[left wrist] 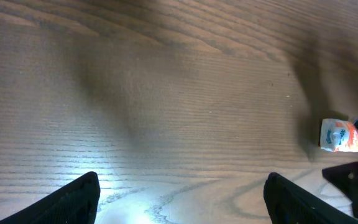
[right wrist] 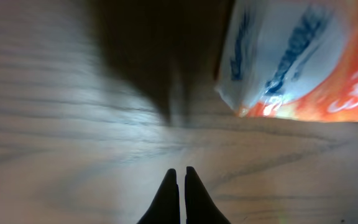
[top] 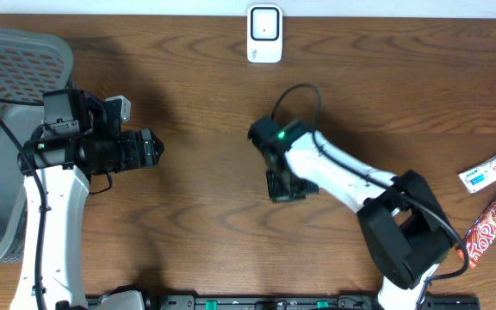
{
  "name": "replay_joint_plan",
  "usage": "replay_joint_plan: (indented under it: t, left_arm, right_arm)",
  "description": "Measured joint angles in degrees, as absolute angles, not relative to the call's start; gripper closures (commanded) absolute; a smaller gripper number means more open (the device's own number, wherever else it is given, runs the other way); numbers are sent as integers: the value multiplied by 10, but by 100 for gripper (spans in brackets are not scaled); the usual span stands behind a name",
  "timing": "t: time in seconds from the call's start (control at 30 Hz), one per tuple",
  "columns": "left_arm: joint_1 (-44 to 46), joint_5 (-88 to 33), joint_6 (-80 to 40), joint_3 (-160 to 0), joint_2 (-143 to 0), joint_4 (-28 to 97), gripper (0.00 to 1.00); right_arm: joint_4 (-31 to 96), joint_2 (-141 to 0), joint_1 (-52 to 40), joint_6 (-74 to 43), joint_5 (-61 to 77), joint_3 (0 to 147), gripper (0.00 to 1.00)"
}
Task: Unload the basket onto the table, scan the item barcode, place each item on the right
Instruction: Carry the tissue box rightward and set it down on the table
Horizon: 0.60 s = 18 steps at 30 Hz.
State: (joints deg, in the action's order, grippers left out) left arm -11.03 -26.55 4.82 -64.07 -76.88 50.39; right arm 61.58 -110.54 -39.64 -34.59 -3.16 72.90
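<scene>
Right wrist view: the right tool (right wrist: 180, 177) is pinched shut on nothing, and the white-and-orange packet (right wrist: 303, 56) lies ungrasped on the desk (right wrist: 73, 124) just ahead. Left tool (left wrist: 182, 179) hangs wide open and empty, probably kept clear.

One scanner (top: 264, 34), three packets (left wrist: 339, 135)

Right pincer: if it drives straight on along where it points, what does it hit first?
Probably the bare table: the shut right pincer aims at wood and shadow. The orange-and-white packet sits off to the side of that line. Depth is unclear, so a graze is possible.
</scene>
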Motion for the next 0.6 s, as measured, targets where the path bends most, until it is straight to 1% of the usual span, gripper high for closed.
replay_joint_plan:
  t: [0.23,0.43,0.6]
  left_arm:
    - [-110,-265,48,-641,-769,504,15]
    - [-110,-264,48,-641,-769,504,15]
    - [-110,-264,48,-641,-769,504,15]
  right_arm:
    - [513,-1085,-399,-375,-75,646,98]
    - [417,-1073,-398,-384,-108,632,98]
    - [395,-1074,-387,-391,-124,630,99]
